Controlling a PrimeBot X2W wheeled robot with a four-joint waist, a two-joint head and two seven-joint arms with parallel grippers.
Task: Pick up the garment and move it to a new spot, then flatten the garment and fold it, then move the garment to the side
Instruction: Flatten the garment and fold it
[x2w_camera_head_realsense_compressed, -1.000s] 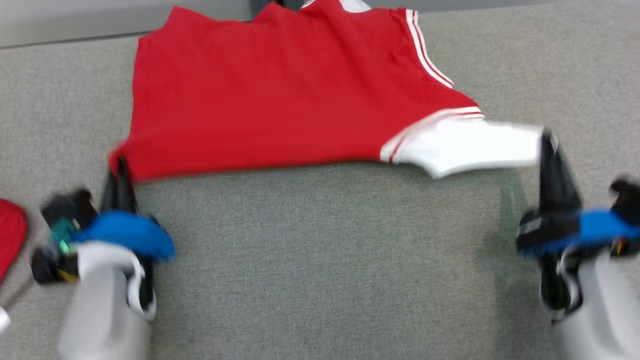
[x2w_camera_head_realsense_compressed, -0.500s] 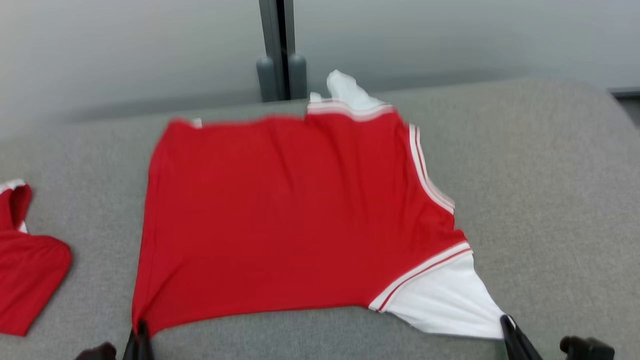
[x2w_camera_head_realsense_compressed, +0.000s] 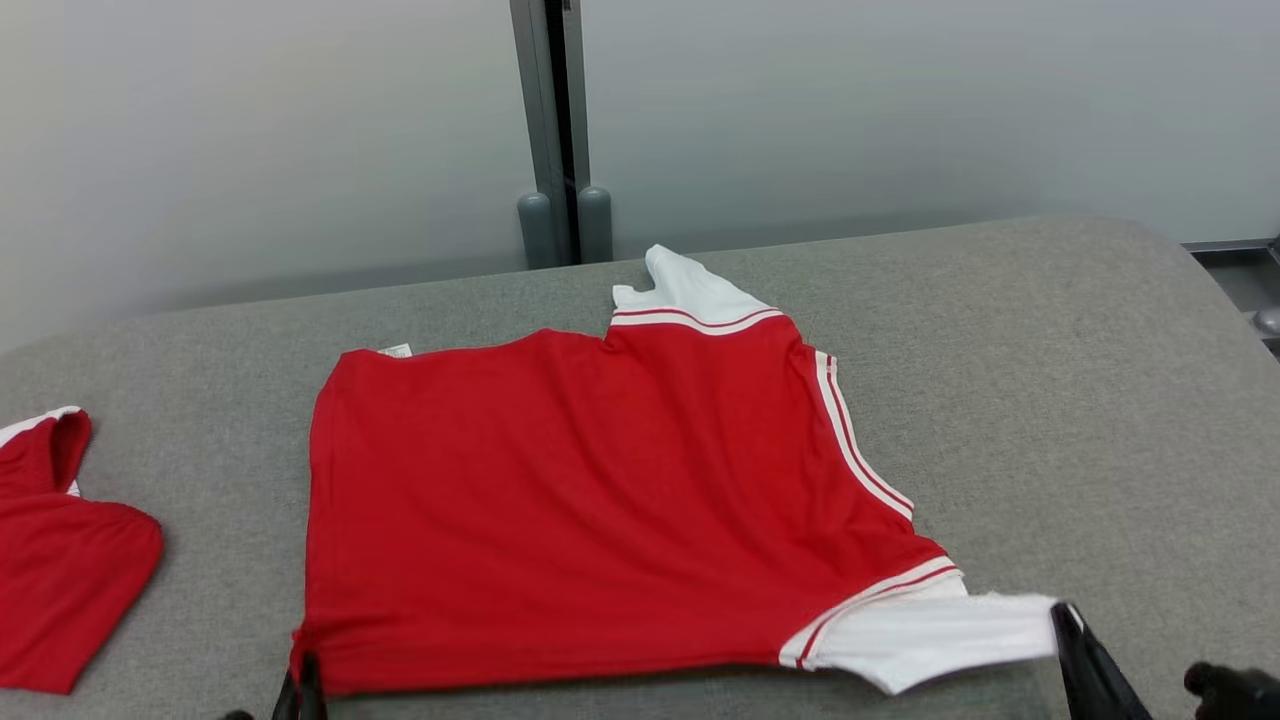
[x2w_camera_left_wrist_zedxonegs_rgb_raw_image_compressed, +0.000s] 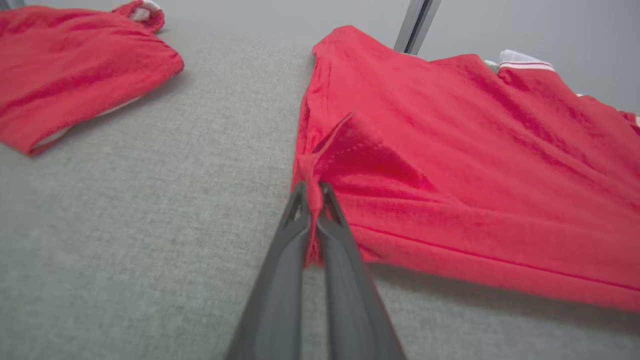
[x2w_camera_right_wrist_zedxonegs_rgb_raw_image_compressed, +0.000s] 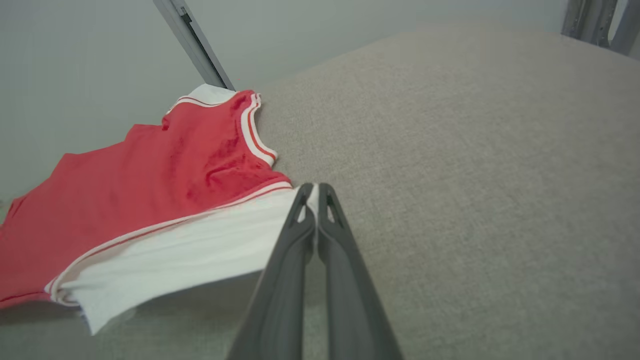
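Red shirt (x2w_camera_head_realsense_compressed: 600, 500) held by two corners.
The left gripper (x2w_camera_left_wrist_zedxonegs_rgb_raw_image_compressed: 312, 194) clamps the hem corner (x2w_camera_left_wrist_zedxonegs_rgb_raw_image_compressed: 316, 167); the right gripper (x2w_camera_right_wrist_zedxonegs_rgb_raw_image_compressed: 312, 192) clamps the white sleeve (x2w_camera_right_wrist_zedxonegs_rgb_raw_image_compressed: 190, 250) tip, shirt to its left.

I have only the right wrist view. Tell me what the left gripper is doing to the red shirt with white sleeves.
Observer: The left gripper is shut on a bunched near corner of the red shirt with white sleeves, at its hem.
Operator: Report anything else lying on the grey fabric-covered table.
Observer: A second red garment lies crumpled on the robot's left, apart from the shirt.
Operator: Describe the shirt's far left corner.
Observer: A small white label sticks out at that far edge.
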